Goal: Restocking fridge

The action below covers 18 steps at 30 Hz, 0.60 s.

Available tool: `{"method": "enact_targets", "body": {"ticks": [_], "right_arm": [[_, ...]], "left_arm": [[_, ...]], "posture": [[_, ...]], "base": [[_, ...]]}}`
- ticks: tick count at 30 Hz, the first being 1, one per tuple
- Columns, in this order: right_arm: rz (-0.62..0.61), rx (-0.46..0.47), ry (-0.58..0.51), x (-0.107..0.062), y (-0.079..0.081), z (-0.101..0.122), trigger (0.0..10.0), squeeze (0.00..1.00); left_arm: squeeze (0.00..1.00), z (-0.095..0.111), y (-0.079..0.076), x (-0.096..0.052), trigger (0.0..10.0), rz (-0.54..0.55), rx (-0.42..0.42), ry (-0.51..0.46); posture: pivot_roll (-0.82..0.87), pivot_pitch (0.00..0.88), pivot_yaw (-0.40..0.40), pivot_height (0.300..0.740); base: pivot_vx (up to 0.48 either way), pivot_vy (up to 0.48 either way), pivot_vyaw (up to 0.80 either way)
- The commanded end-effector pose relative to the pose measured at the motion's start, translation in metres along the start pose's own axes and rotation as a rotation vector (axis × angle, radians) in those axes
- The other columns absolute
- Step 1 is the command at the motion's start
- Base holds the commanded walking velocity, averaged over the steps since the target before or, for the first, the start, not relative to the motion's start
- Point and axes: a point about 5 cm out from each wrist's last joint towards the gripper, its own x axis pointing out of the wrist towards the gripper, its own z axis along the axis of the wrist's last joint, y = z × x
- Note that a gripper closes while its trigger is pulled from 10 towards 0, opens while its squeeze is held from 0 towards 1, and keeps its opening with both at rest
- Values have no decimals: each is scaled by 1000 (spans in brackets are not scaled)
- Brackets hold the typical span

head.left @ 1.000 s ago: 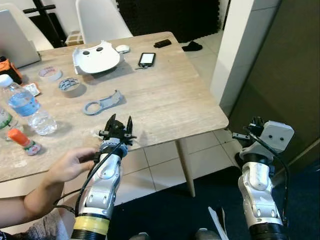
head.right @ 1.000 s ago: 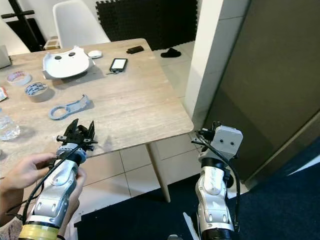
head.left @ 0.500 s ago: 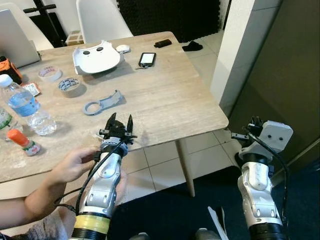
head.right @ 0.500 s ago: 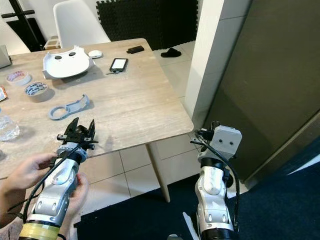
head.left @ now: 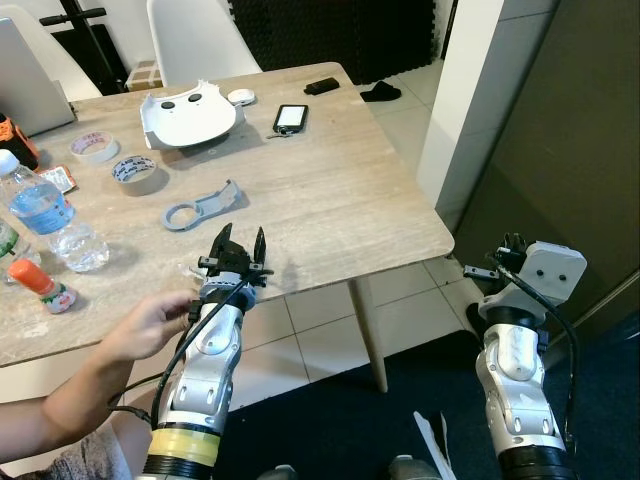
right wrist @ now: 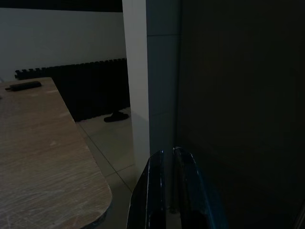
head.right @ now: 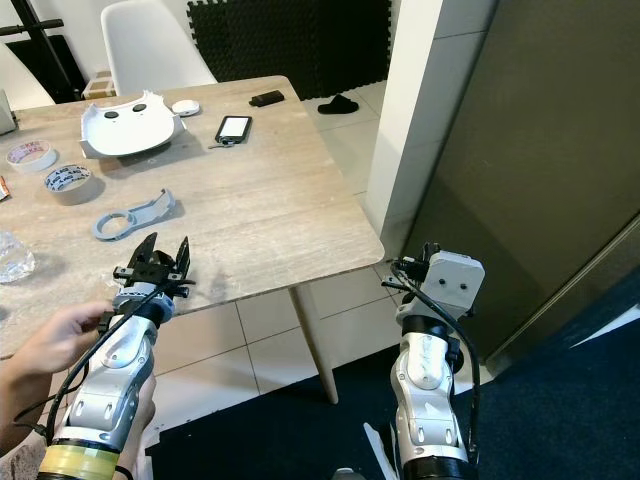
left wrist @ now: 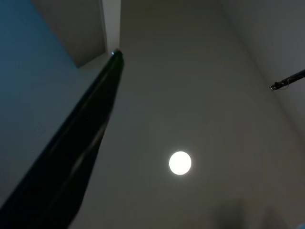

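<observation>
My left gripper points upward at the near edge of the wooden table, its two black fingers spread open with nothing between them. A person's hand holds that arm just below the wrist. My right gripper hangs low beside the dark fridge door, fingers nearly touching and empty; its wrist is to the right of the table. A clear water bottle with a blue label and a small red-capped bottle stand at the table's left. The left wrist view looks up at a ceiling lamp.
On the table lie a grey ring-shaped part, two tape rolls, a white shell, a phone and a laptop. A white chair stands behind. A white pillar borders the fridge. Tiled floor lies under the table.
The view has shifted slightly. The person's hand has slid a little along my left forearm. Both grippers keep their places and states.
</observation>
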Motion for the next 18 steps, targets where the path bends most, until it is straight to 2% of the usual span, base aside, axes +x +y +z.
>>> {"method": "enact_targets", "body": {"ticks": [1,18], "right_arm": [[-6,-1,22,0,-2,-4,10000,0],[-5,-3,23,-1,-2,-5,10000,0]], "left_arm": [[0,-8,1,-2,10000,4,8,35],[0,-8,1,-2,10000,4,9,30]], "posture": [[-58,101,-1,740],[-57,91,7,740]], "base": [[0,0,0],[0,0,0]]}}
